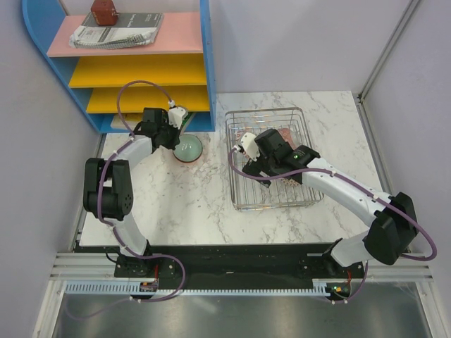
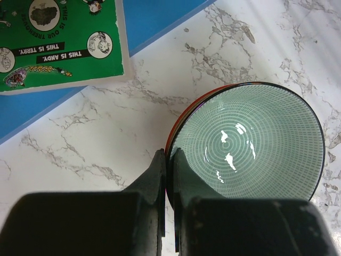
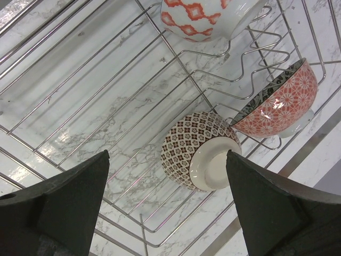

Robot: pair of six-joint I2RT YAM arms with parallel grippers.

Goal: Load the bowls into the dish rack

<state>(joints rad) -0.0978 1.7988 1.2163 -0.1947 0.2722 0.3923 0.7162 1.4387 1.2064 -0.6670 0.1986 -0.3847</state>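
The round pale green ceramic bowl (image 1: 188, 147) (image 2: 250, 141), ringed inside and reddish-brown outside, sits upright on the white marble table (image 1: 190, 204), just in front of the blue shelf unit (image 1: 206, 70) and well apart from the rectangular chrome wire dish rack (image 1: 264, 113) (image 3: 176, 53) to its right. It is the only bowl visible outside the rack.

The left pincer (image 1: 175, 134) (image 2: 167, 157) is clenched on this bowl's near rim: in the left wrist view one finger stands outside the wall and the other just inside, with the thin edge pinched between them. The rest of the bowl reaches away from the fingers, supported by the table.

That one-sided hold is probably the main risk. With all its weight beyond the pinch, the glazed bowl could swing down or slip out on the lift and drop onto the marble. It could also catch the rack's raised side if carried across too low.

Inside the rack lie three bowls: a red-and-white patterned bowl (image 3: 202, 18) at the far end, a brown mesh-patterned bowl (image 3: 194, 154) on its side, and a coral flower-patterned bowl (image 3: 282, 104) leaning on the wires beside it. The right pincer (image 1: 243, 151) (image 3: 166, 160) hangs over them, released, its fingers spread wide and holding nothing. It occupies the space over the rack, so the two arms might meet there.
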